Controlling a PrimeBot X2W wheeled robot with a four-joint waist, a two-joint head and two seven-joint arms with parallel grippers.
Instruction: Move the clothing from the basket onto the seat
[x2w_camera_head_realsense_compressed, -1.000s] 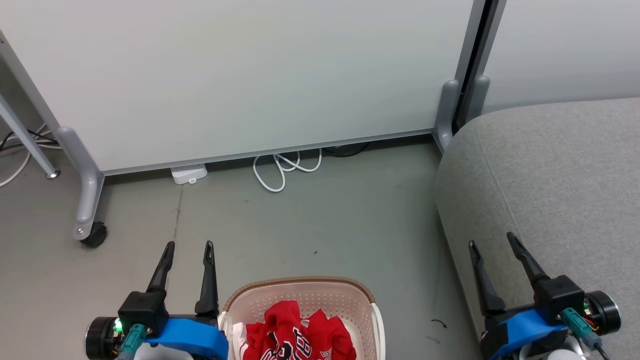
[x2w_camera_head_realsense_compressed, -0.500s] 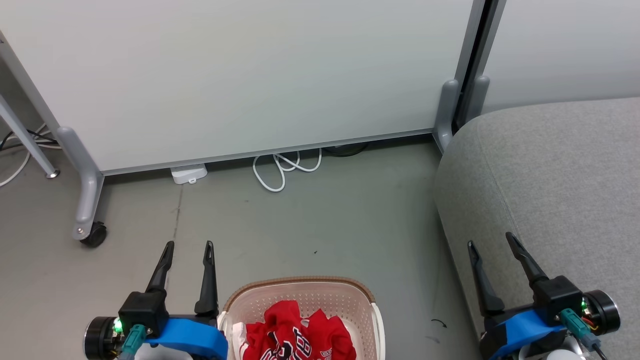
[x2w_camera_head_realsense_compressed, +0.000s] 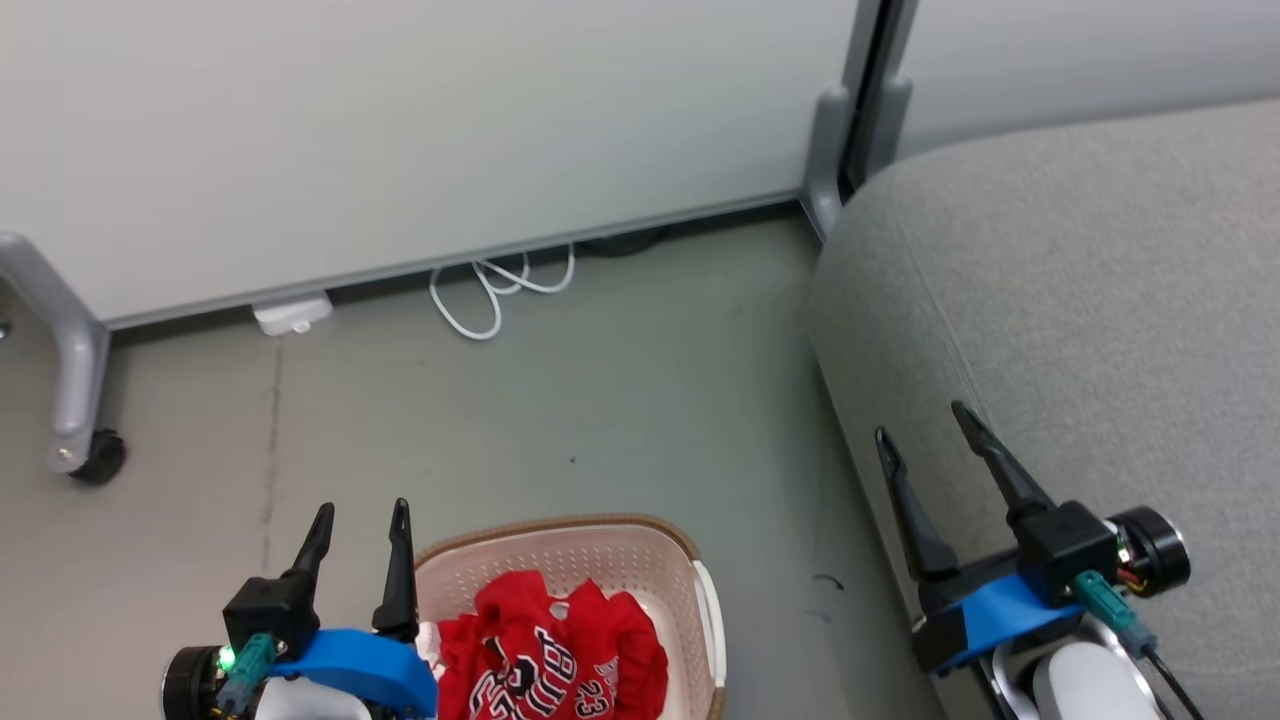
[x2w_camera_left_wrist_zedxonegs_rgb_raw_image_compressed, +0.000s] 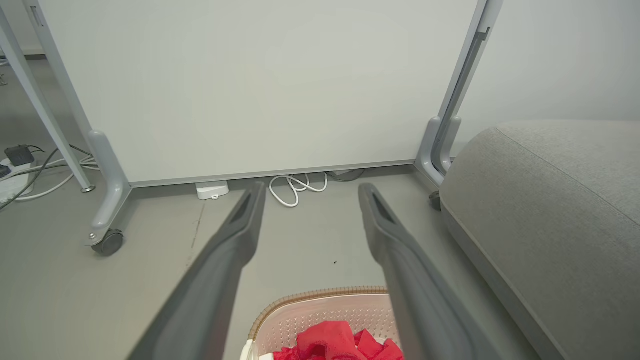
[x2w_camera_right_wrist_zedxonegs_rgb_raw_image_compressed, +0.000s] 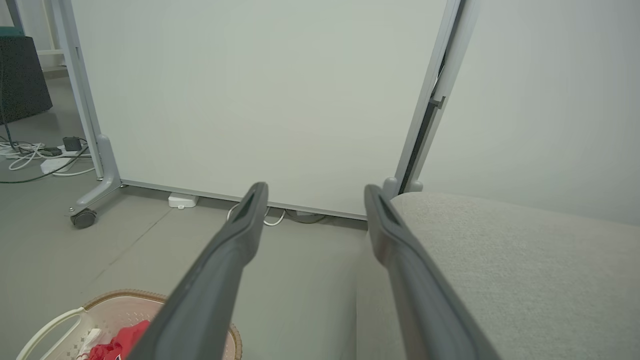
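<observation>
Red clothing (x2w_camera_head_realsense_compressed: 550, 650) in basket (x2w_camera_head_realsense_compressed: 560, 525); 2 grippers open, empty.
The left gripper (x2w_camera_head_realsense_compressed: 360, 510) is beside the basket, the right gripper (x2w_camera_head_realsense_compressed: 920, 422) at the seat (x2w_camera_head_realsense_compressed: 1100, 300) edge.

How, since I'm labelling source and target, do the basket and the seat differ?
The basket is cream perforated plastic; the seat is grey fabric. The basket holds the clothing; the seat shows none. The basket is far smaller than the seat. Both have rounded corners.
</observation>
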